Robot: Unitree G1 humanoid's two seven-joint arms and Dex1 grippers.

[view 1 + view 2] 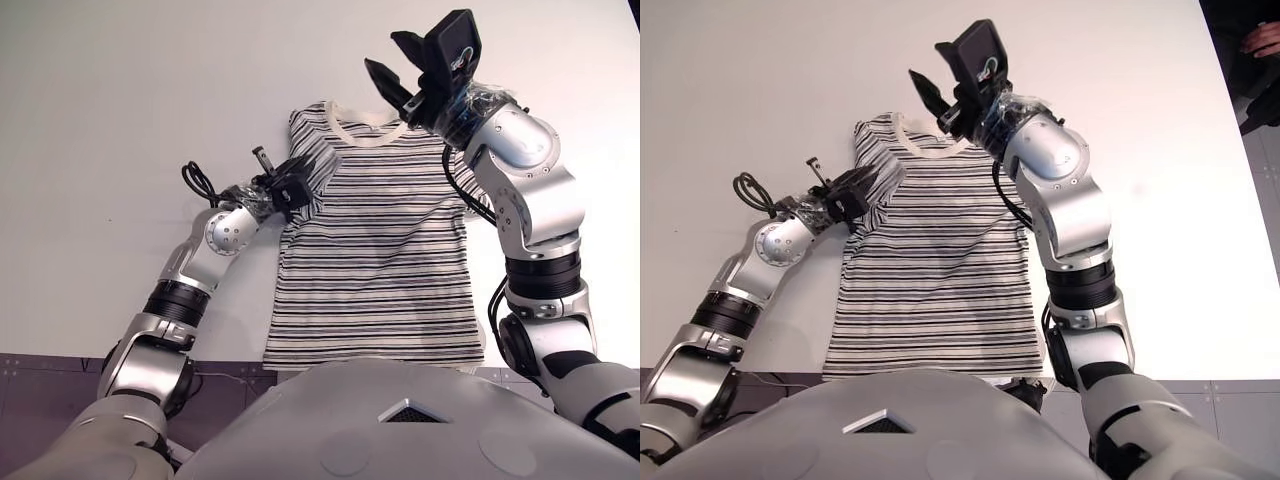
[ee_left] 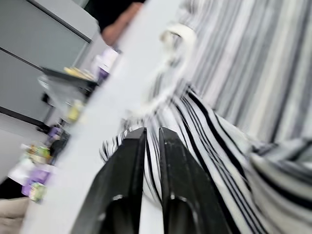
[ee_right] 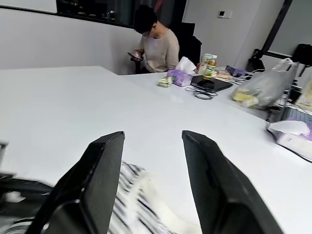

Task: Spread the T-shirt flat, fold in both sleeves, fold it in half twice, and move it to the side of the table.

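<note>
Beyond the two black fingers [image 2: 127, 165] of the left gripper [image 2: 151, 132], closed to a thin slit, sits a fold of the striped T-shirt [image 1: 380, 250]. The gripper is just above the left sleeve [image 1: 318, 160], low over the white table [image 1: 120, 80], with the sleeve's cloth bunched against the garment's body just beside the fingertips. From that gripper the T-shirt runs out flat on the table, its cream collar [image 1: 365, 123] beyond and to the right of the hand and its hem [image 1: 375, 352] nearer than the hand, close to the table's near edge. Well above the cloth, the right gripper [image 1: 385, 58] hangs over the collar and right shoulder with its fingers partly open and nothing between them. The wrist camera on that arm looks past the two parted fingers [image 3: 92, 180] to a corner of striped cloth and collar beneath them and bare tabletop beyond. Whether the right sleeve is folded cannot be told, since the right arm covers it. Far beyond the open gripper, well apart from the T-shirt, farther tabletop carries a laptop [image 3: 209, 84], a clear plastic bag [image 3: 263, 87] and a tissue box [image 3: 292, 134].
</note>
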